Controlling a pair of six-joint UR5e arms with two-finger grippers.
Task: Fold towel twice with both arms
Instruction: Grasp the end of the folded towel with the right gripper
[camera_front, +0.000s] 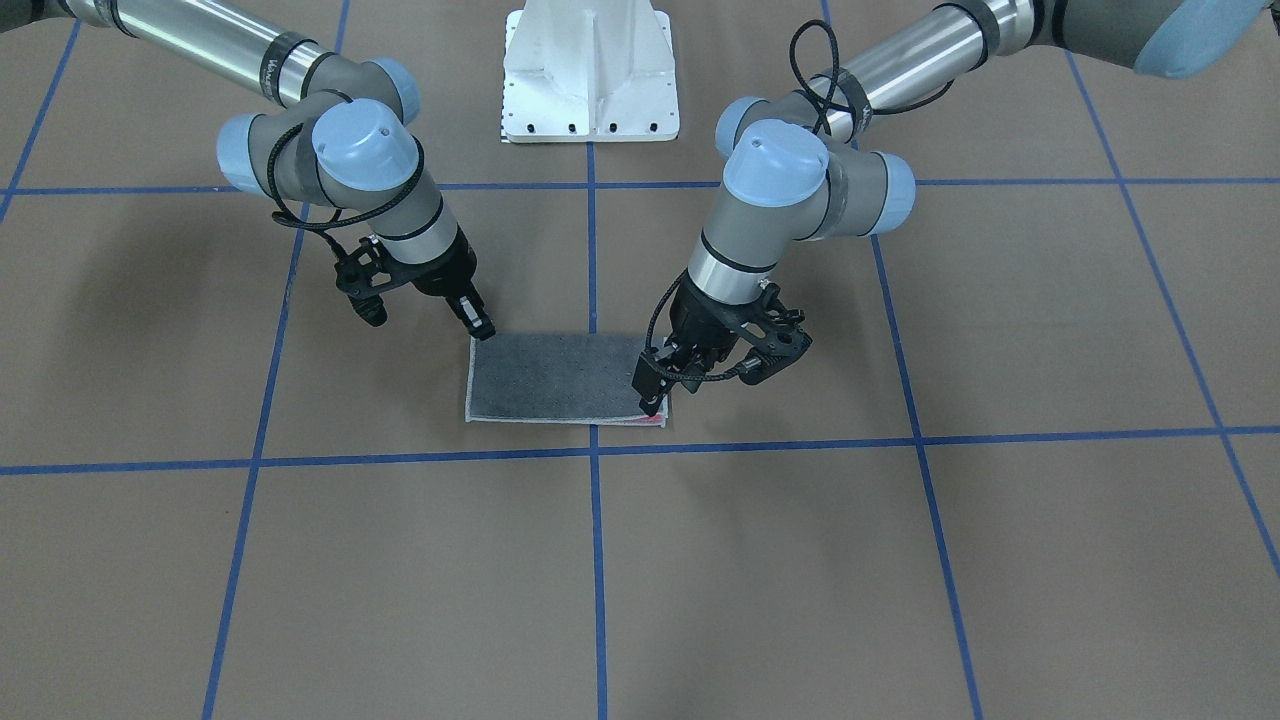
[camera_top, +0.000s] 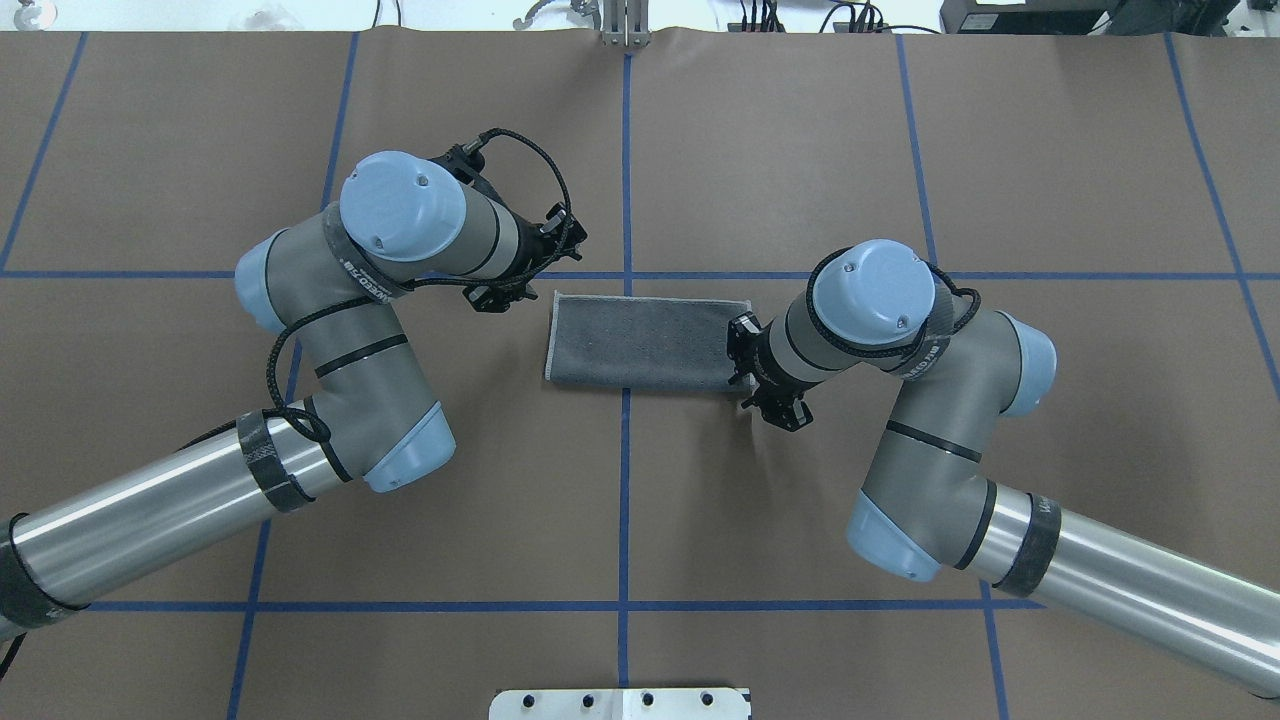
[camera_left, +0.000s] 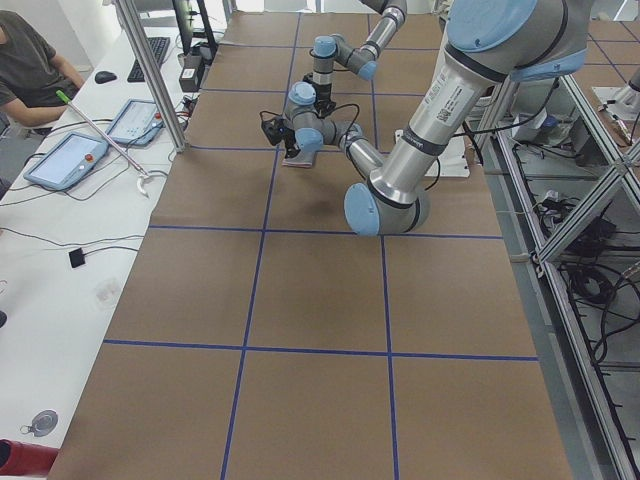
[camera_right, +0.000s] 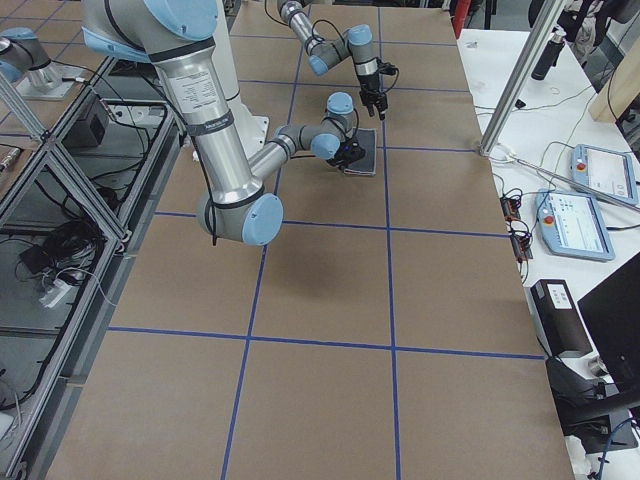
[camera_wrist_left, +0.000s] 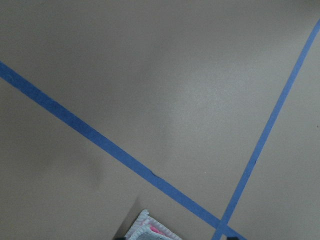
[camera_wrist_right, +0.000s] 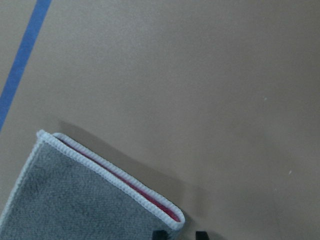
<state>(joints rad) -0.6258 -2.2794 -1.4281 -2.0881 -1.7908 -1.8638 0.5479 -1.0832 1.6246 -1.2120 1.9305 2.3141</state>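
Four wide, two close views around towel (camera_top: 640, 340)

You'll find the left arm (camera_top: 350, 350) and the right arm (camera_top: 930, 440) alike. Nearest the white pedestal base (camera_front: 590, 80), each is a polished silver tube ringed with black tape. Farther from the base the links turn matte grey, with thin black seams and round light-blue caps at the joints; the top caps carry a small dark dot. A braided black cable loops along each arm's far end, past a grey strap with black lettering too small to read. The base shows a row of dark holes along its edge.
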